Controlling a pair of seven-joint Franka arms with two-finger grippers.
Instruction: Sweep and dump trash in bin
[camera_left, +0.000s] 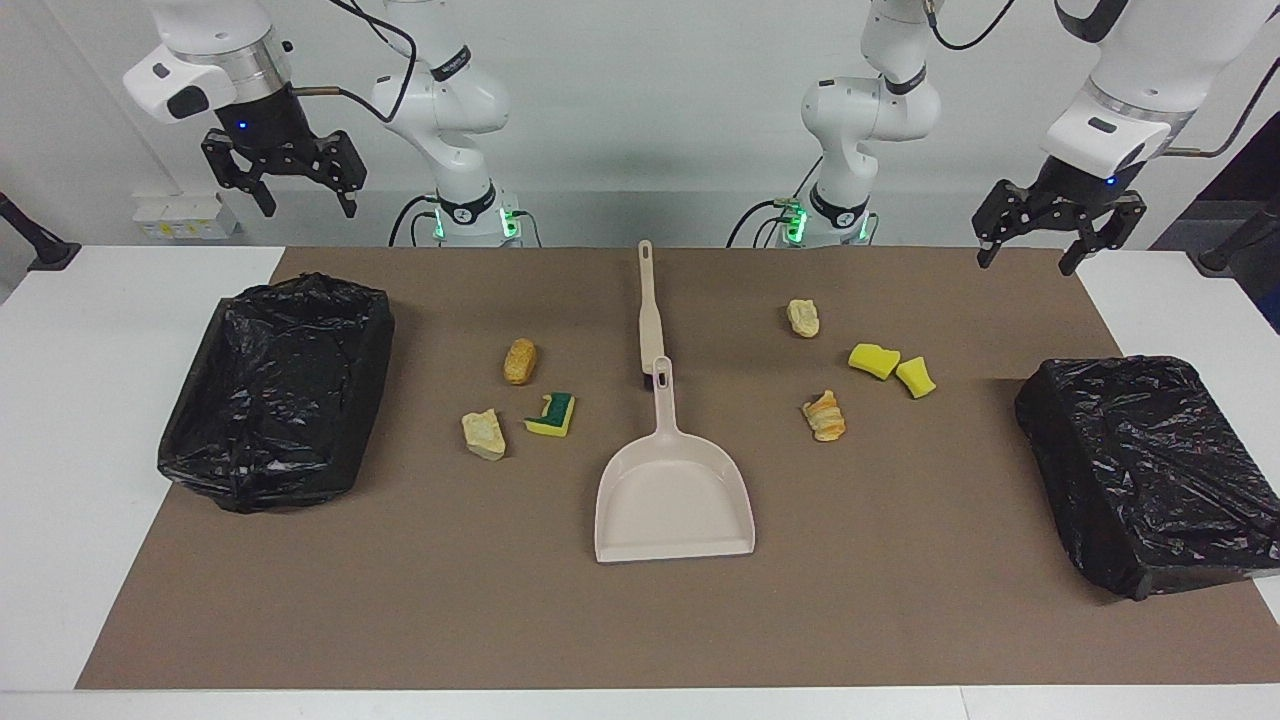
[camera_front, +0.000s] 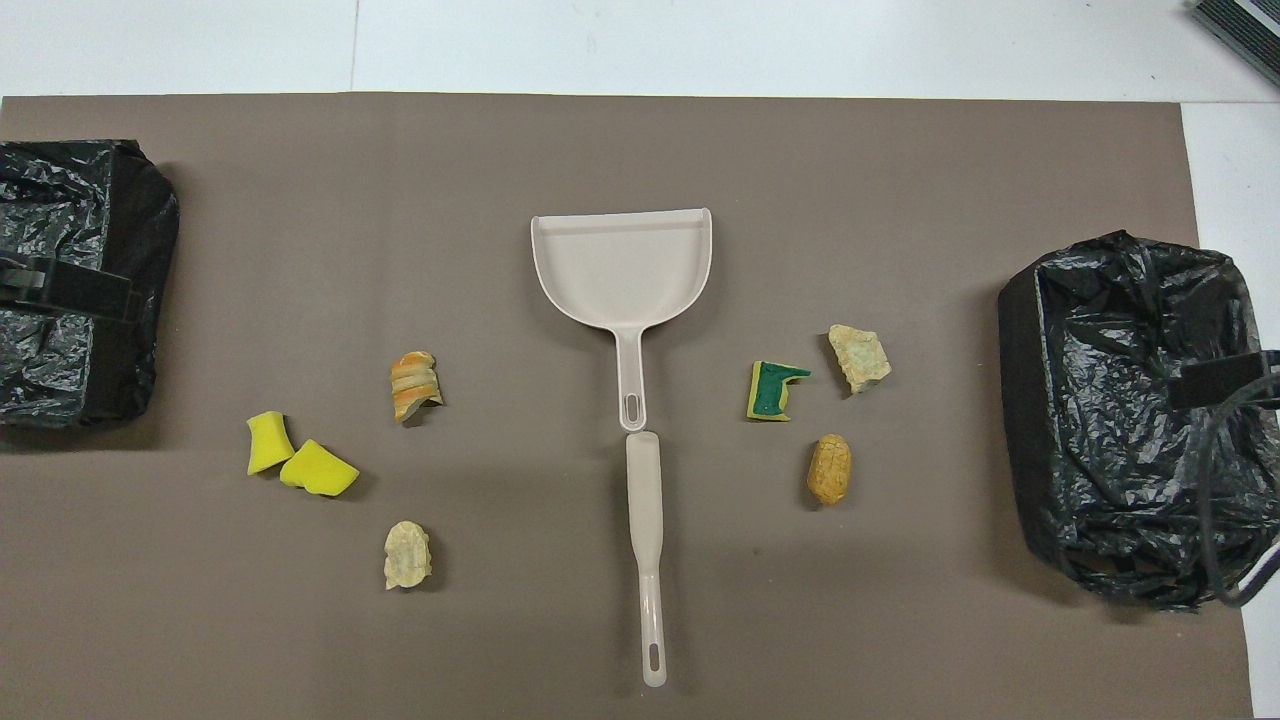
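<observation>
A beige dustpan (camera_left: 675, 495) (camera_front: 622, 265) lies mid-mat, and a beige brush (camera_left: 650, 305) (camera_front: 647, 560) lies end to end with its handle, nearer to the robots. Toward the right arm's end lie a green-and-yellow sponge (camera_left: 551, 414) (camera_front: 773, 390) and two bread pieces (camera_left: 519, 361) (camera_left: 484, 434). Toward the left arm's end lie two yellow sponge chunks (camera_left: 874, 360) (camera_left: 916, 377) and two bread pieces (camera_left: 803, 318) (camera_left: 825, 416). My right gripper (camera_left: 308, 208) and left gripper (camera_left: 1028, 262) hang open and empty, high over the mat's two ends.
A black-bagged bin (camera_left: 275, 390) (camera_front: 1130, 410) stands at the right arm's end of the brown mat (camera_left: 640, 620). A second black-bagged bin (camera_left: 1150, 470) (camera_front: 70, 280) stands at the left arm's end. White table borders the mat.
</observation>
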